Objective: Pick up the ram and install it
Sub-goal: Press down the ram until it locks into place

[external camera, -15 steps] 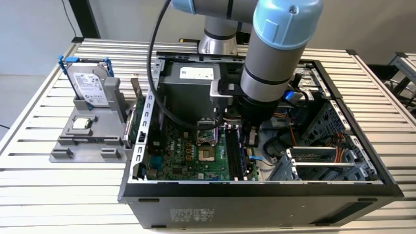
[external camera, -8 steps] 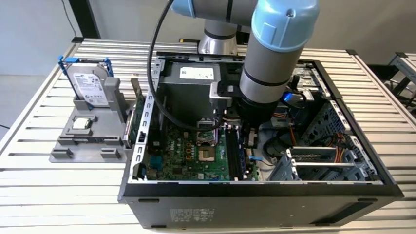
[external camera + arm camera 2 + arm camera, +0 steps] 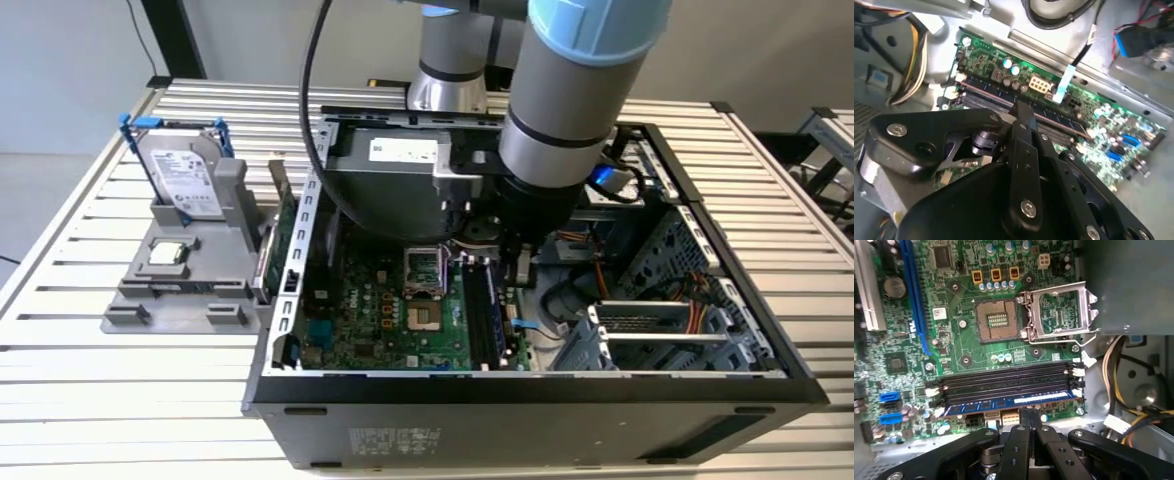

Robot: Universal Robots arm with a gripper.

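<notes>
The ram (image 3: 1004,404) is a long blue-green stick lying in the memory slot nearest the motherboard's edge, beside three dark bare slots (image 3: 1004,382). My gripper (image 3: 1029,416) is shut, with its black fingertips pressed together right at the ram's long edge, about midway along it. Nothing shows between the fingers. In the exterior view the gripper (image 3: 514,262) reaches down into the open computer case over the memory slots (image 3: 487,315). In the second wrist view the fingertips (image 3: 1021,111) meet over the slots (image 3: 986,95).
The CPU socket (image 3: 999,320) stands bare with its metal frame (image 3: 1061,310) flipped open. Cables (image 3: 1124,385) and the case wall (image 3: 534,385) crowd the gripper. Outside, a grey stand (image 3: 187,285) holds a hard drive (image 3: 180,175) and a small square chip (image 3: 167,252).
</notes>
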